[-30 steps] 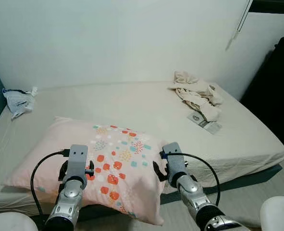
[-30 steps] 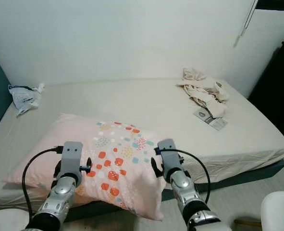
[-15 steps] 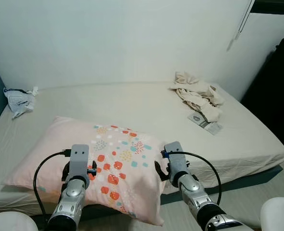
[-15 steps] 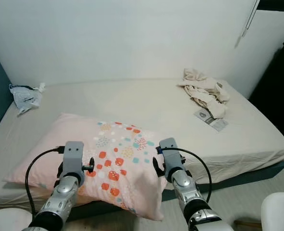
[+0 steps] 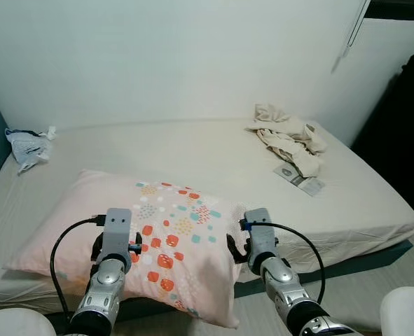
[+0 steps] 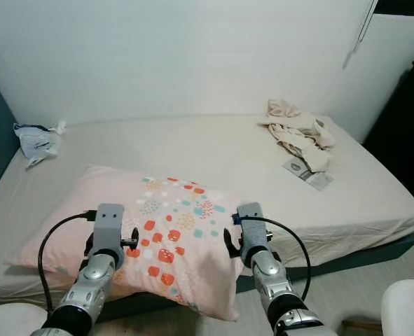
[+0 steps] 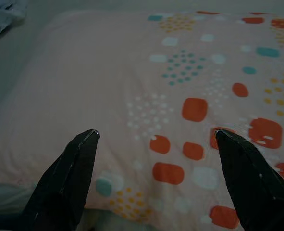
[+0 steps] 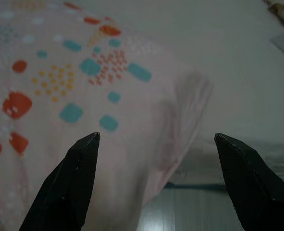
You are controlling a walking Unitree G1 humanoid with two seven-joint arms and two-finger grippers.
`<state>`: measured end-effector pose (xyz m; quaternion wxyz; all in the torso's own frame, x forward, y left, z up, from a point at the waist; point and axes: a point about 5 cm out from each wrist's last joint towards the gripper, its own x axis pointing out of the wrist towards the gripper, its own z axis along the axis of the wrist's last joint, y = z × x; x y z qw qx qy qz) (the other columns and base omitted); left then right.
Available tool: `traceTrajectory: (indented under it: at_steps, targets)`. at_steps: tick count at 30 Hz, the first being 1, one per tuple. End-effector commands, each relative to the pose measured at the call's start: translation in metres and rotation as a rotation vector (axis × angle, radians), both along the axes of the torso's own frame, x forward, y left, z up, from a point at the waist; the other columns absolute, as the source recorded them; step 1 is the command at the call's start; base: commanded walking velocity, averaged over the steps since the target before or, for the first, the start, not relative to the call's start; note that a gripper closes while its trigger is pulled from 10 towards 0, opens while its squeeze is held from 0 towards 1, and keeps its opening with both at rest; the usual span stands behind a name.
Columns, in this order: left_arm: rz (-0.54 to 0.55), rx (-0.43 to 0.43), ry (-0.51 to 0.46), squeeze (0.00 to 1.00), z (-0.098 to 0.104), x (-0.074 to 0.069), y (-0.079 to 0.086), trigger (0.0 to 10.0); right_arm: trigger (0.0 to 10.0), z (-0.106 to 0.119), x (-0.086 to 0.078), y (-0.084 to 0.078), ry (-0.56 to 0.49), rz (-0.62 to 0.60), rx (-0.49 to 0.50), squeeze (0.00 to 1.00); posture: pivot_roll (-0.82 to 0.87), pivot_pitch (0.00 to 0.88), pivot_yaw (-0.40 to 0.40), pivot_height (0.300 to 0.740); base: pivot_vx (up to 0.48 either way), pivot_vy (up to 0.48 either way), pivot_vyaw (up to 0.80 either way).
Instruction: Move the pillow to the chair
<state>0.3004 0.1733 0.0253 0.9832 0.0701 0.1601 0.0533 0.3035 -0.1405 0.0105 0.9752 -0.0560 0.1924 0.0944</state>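
- Pillow [image 5: 150,234]: pink, dotted pattern, lies on the bed [image 5: 221,157] at its near edge, one corner overhanging.
- Left hand [image 7: 154,137]: released, fingers spread wide, poised over the pillow's left part.
- Right hand [image 8: 156,139]: released, fingers spread, at the pillow's right corner.
- Crumpled clothes [image 5: 287,136]: at the bed's far right.

A beige-sheeted bed [image 5: 192,150] stands against a plain white wall [image 5: 164,56].
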Motion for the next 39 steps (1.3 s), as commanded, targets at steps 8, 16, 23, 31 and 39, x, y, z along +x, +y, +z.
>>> traceTrajectory:
  at_steps: [8,16,23,31,39]
  targets:
    - [-0.021,0.012,0.028,0.00,-0.007,-0.003,-0.008,10.0,10.0,-0.012,-0.014,0.002,0.018,0.001,0.002,0.00,-0.01,0.000,-0.059,0.740,0.000,0.000,0.00]
    - [0.018,0.022,0.047,0.00,-0.009,-0.007,0.003,10.0,10.0,-0.010,-0.013,0.009,0.000,0.029,-0.022,0.00,-0.02,0.000,-0.051,0.740,0.000,0.000,0.00]
    - [0.074,0.014,0.052,0.00,-0.012,-0.014,0.011,10.0,10.0,-0.011,-0.014,-0.001,0.004,0.013,-0.025,0.00,-0.01,0.000,-0.067,0.740,0.000,0.000,0.00]
    - [0.080,0.022,0.063,0.00,-0.014,-0.019,0.012,10.0,10.0,-0.010,-0.014,0.000,0.012,0.027,-0.038,0.00,-0.01,0.000,-0.065,0.740,0.000,0.000,0.00]
    - [0.083,0.028,0.074,0.00,-0.012,-0.016,0.015,10.0,10.0,-0.013,-0.015,0.003,0.018,0.000,-0.029,0.00,-0.01,0.006,-0.018,0.740,0.000,0.000,0.00]
